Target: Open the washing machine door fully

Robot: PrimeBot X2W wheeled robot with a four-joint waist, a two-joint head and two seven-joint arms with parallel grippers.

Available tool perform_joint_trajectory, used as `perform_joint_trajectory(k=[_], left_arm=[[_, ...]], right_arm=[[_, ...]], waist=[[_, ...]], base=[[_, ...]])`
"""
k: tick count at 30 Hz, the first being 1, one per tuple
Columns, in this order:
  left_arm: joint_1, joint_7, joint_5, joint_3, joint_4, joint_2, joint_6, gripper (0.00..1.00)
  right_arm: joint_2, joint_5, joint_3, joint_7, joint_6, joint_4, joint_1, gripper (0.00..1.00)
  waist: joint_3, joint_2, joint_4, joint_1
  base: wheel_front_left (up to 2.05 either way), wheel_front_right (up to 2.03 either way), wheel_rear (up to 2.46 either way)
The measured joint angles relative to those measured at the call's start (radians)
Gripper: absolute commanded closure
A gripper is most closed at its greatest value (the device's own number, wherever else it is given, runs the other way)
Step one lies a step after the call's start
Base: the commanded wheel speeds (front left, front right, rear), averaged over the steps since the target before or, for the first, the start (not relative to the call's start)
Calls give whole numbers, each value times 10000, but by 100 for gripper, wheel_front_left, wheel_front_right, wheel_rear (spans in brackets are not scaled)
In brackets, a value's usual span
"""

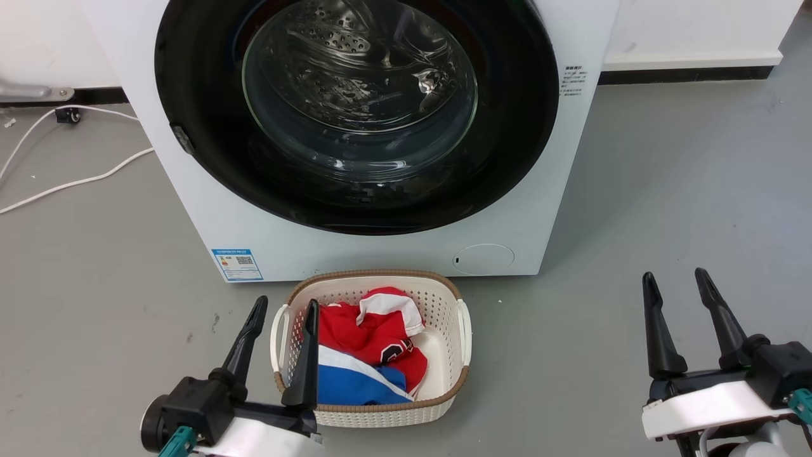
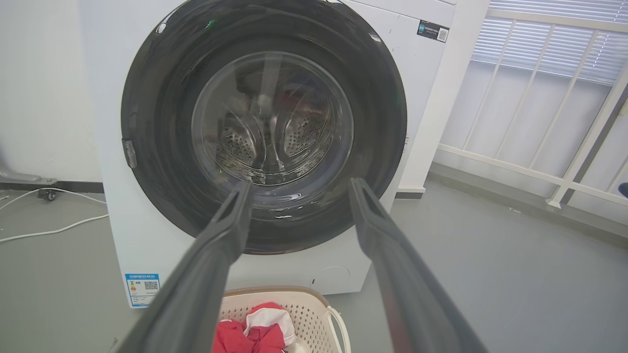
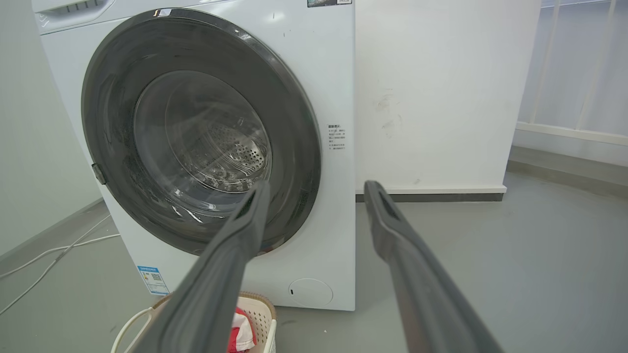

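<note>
Left jaws: spread, empty, fingers (image 1: 244,348) pointing up over the floor's near-left part. Inner finger crossing the basket's (image 1: 451,298) left side in head view; touching or just above, can't tell. Aimed straight at the door (image 1: 358,114) in the left wrist view, so probably parked ready to reach.

Right jaws: spread too, empty, fingers (image 1: 656,330) over the floor's near-right, well apart from everything. Aimed just inside the machine's (image 1: 190,209) right edge, so likely on standby.

Basket on the floor just in front of the machine, centred under the door, holding red, white and blue clothes (image 1: 374,336). Probably staged for loading, but right in the approach path.

Door shut, flush on the machine front, nearly machine-wide, steel drum visible through the glass. Small grey tab (image 1: 183,139) on the left rim, probably the pull point. If so, hinge on the right and an outward swing toward the right jaws.

Task not begun, by the look of it. Next, judged: left jaws to the tab, hook or pinch, pull in an arc. Risks: slipping off the glossy rim, clipping the basket.

White cable (image 1: 76,184) along the floor's far-left, clear of the work. Small round flap (image 1: 483,259) low right on the machine, not the target.
</note>
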Motion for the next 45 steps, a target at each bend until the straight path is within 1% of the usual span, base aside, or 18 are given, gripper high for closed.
perform_joint_trajectory(k=[5, 12, 17, 34, 39, 40, 41, 42, 45], left_arm=[[99, -90, 499, 477, 230, -249, -407, 0], [205, -219, 1022, 550, 602, -339, -635, 0], [211, -286, 1254, 625, 709, -345, -662, 0], [206, -305, 1035, 627, 857, -351, -709, 0], [111, -305, 1035, 569, 876, -351, -713, 0], [80, -305, 1035, 550, 874, -351, -719, 0], [61, -305, 1034, 527, 871, -351, -721, 0], [55, -305, 1018, 518, 863, -351, -721, 0], [22, -305, 976, 499, 809, -351, -721, 0]], right_arm=[[-4, 240, -12, -98, 0, 251, 11, 0], [-4, -36, 27, -228, 0, 349, 6, 0], [-4, -305, 75, -311, 0, 349, 5, 0], [-4, -180, 130, -313, 0, 397, 2, 0], [-4, -92, 73, -313, 0, 242, -27, 0], [-2, 31, 40, -313, 0, 242, -45, 37], [-4, 88, -12, -313, 0, 238, -56, 82], [-2, 115, -71, -313, 0, 242, -72, 100], [-4, 456, -355, -313, 0, 320, -260, 100]], waist=[[14, 0, -21, 0], [104, 0, -32, 0], [176, 0, -20, 0], [204, 0, 90, 0], [288, 0, 202, 0], [315, 0, 236, 0], [343, 0, 273, 0], [376, 0, 309, 0], [528, 0, 422, 0]], base=[[0, 0, 0], [0, 0, 0], [0, 0, 0], [0, 0, 0], [0, 0, 0], [0, 0, 0], [0, 0, 0], [0, 0, 0], [0, 0, 0]])
